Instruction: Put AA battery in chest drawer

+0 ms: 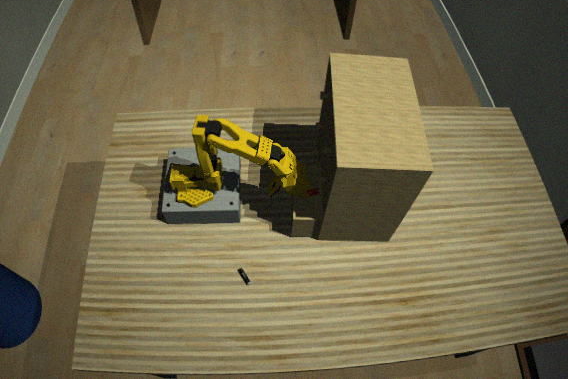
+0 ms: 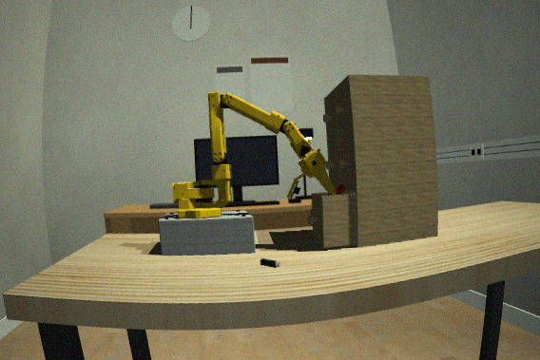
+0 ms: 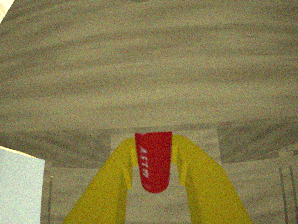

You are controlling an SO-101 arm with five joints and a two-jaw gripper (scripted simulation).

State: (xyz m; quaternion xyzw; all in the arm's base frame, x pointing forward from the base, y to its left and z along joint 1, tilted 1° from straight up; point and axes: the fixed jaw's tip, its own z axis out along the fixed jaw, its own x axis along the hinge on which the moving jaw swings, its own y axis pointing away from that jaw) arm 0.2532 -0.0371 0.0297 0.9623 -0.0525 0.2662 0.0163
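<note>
The red AA battery (image 1: 313, 192) (image 2: 340, 189) (image 3: 155, 162) is held between my fingertips, with lettering along its side. My gripper (image 1: 306, 192) (image 2: 336, 191) (image 3: 154, 155) is shut on it. The wooden chest (image 1: 370, 113) (image 2: 395, 155) stands right of the arm, its drawer fronts facing the arm. The right drawer of the bottom row (image 1: 303, 227) (image 2: 337, 221) is pulled partly out. The gripper tips and the battery are at about the height of its rim, close to the chest front. The inside of the drawer is mostly hidden in the top and exterior views.
A small black stick with a pale end (image 1: 243, 276) (image 2: 270, 263) lies on the table (image 1: 400, 293) (image 2: 190, 283), in front of the arm's grey base block (image 1: 200, 215) (image 2: 206, 236). The chest's upper front rises just beyond the fingertips, with small knobs on it.
</note>
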